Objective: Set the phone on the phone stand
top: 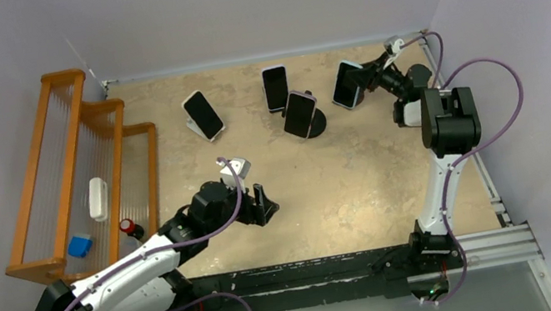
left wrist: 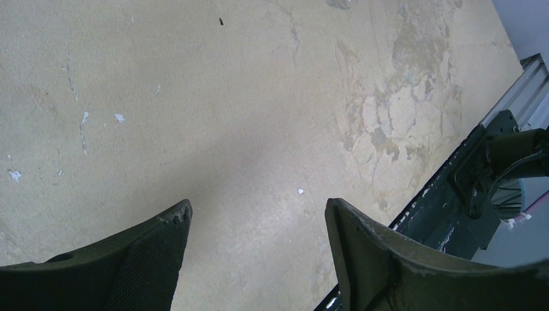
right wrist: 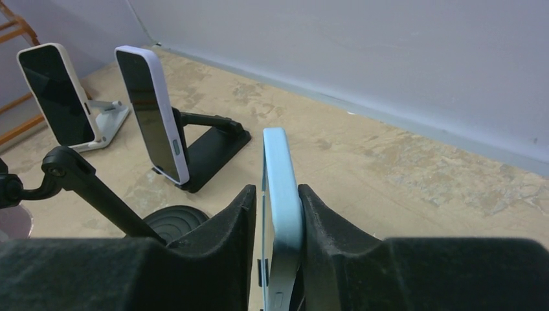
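**A:** Where is the phone, and what has hold of it?

**B:** Your right claw is opening around the pale blue phone. Its fingers straddle the flat faces, and a stand holds the phone upright and edge-on, near the far right corner of the tabletop. Your left claw gapes wide and empty, closer to the near edge.

**A:** What can go wrong?

**B:** I judge only the lower part is between the fingers (the top stands clear), so a knock from them may make it tip or drop. Swing left carelessly and you may clip the round-based stand just beside it.
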Action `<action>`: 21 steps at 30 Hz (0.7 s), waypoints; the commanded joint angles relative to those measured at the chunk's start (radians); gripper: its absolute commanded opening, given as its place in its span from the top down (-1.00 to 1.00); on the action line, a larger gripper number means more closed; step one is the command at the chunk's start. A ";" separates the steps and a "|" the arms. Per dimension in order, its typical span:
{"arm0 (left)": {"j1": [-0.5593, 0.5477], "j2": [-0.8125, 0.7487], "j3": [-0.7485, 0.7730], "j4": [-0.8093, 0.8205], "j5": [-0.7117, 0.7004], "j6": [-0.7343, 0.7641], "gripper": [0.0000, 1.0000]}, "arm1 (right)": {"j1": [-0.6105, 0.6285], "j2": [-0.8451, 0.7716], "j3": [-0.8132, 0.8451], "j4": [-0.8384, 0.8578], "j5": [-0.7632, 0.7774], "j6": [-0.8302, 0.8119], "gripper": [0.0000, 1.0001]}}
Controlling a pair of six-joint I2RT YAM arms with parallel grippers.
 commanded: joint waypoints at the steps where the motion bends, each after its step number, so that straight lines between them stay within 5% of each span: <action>1: 0.002 -0.014 0.007 0.026 0.013 0.010 -0.47 | -0.004 -0.025 0.000 0.074 0.038 0.006 0.31; 3: 0.002 -0.014 0.005 0.026 0.015 0.011 -0.47 | -0.006 -0.036 0.000 0.068 0.051 0.002 0.18; 4: 0.002 -0.014 0.004 0.025 0.015 0.011 -0.47 | -0.006 -0.042 -0.001 0.062 0.058 0.000 -0.25; 5: 0.002 -0.014 0.005 0.026 0.015 0.012 -0.47 | -0.006 -0.050 -0.004 0.059 0.063 -0.003 -0.44; 6: 0.002 -0.015 0.005 0.027 0.016 0.013 -0.48 | -0.008 -0.060 -0.008 0.055 0.072 -0.004 -0.90; 15: 0.002 -0.023 0.006 0.035 0.023 0.019 -0.48 | -0.031 -0.210 -0.100 0.026 0.238 -0.035 -0.97; 21: 0.001 -0.081 0.012 0.007 -0.008 0.016 -0.54 | -0.039 -0.435 -0.187 -0.168 0.559 -0.041 -0.97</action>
